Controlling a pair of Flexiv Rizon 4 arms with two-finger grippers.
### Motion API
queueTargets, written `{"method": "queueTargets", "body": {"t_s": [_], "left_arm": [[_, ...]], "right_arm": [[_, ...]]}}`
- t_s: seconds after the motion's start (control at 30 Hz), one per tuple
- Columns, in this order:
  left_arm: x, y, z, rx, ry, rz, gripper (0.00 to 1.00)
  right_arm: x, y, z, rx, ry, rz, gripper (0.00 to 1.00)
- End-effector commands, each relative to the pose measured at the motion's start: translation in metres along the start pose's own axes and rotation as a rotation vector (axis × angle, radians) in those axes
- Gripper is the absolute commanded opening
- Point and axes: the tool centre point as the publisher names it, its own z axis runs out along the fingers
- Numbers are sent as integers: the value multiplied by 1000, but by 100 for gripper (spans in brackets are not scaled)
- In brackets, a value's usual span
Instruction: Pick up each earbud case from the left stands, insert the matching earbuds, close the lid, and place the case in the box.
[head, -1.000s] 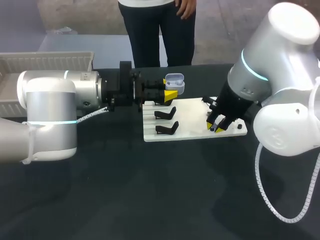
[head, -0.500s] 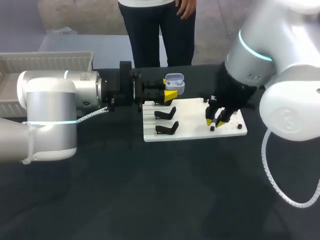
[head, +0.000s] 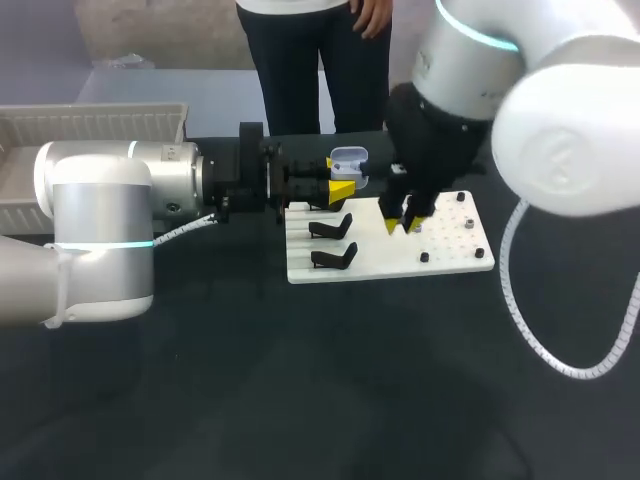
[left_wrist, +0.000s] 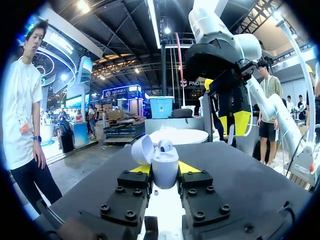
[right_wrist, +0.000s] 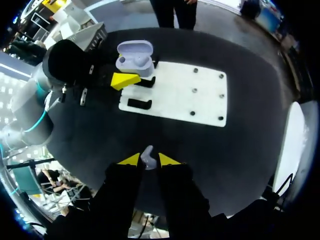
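Spotter: Table (head: 250, 400), dark top. Left arm (head: 100, 230) lies level across it from the left. Right arm (head: 520, 90) comes down over it from the right.

Logger: Box?

Spotter: White box (head: 90, 125) at the far left, behind the left arm. White board (head: 450, 245) mid-table, with three black stands (head: 333, 228) on its left part.

Logger: Grippers?

Spotter: Left gripper (left_wrist: 165, 169) is clamped on the earbud case (left_wrist: 164, 170), a yellow tip on each flank. Case is held by the board's far left corner, lid up, with a seated earbud (left_wrist: 165, 145) inside. Right gripper (right_wrist: 145, 159) is above the board, near the case, tips nearly together, pinching a small white loose earbud (right_wrist: 147, 156).
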Motion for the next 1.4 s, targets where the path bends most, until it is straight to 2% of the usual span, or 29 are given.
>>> {"method": "queueTargets", "body": {"t_s": [0.03,0.33,0.87,1.4], "left_arm": [[0,-1,1,-6,-1,2,0],[0,-1,1,-6,-1,2,0],[0,-1,1,-6,-1,2,0],[0,-1,1,-6,-1,2,0]], "right_arm": [[-8,13,-11,2,42,-34,0],[-18,32,-21,54,22,-135,0],[-18,32,-21,54,22,-135,0],[-76,41,-25,80,29,-208,0]]}}
